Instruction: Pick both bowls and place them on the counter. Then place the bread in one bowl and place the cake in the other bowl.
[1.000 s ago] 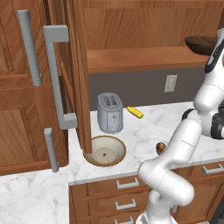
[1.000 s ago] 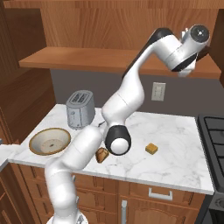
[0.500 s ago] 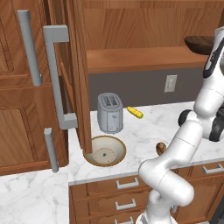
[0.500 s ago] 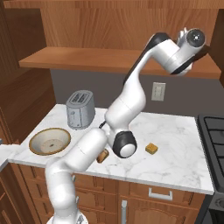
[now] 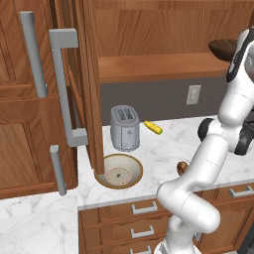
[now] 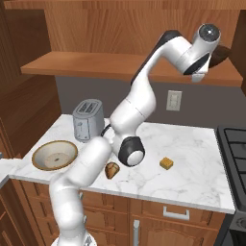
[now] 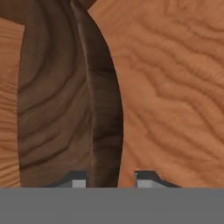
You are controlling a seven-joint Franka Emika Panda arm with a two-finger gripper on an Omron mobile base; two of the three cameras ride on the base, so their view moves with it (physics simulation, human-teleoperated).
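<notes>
Bowl of beige ceramic with a brown rim (image 5: pixel 119 171) sits at the left end of the white marble bench (image 5: pixel 163 149), beside the tall cabinet door. A silver toaster (image 5: pixel 124 127) stands just behind it, and a yellow cylinder (image 5: pixel 153 128) lies further right against the wall. Next along the front edge we see the knobbly brown bread (image 6: pixel 112 170), then the small tan-orange cake cube (image 6: pixel 166 163), well apart from the beige bowl.

Up at the far right the arm reaches to the wooden shelf (image 6: pixel 96 65), where the dark brown wooden bowl (image 5: pixel 223 48) rests near the right-hand end. In the hand view the two dark fingers (image 7: pixel 78 180) stand apart, holding nothing. The dark bowl's rim (image 7: pixel 94 109) runs away from them down the middle of that view. The rim enters the gap between the tips, close against the left tip in that view, with free space toward the other.

We judge that the coming grasp turns on this: the rim's edge lies lengthwise through the gap, so closing across it should pinch the wall. Only the hand view shows this line-up. From the base cameras the arm hides the fingers and much of the dark bowl, though those cameras place the shelf high above the bench.
</notes>
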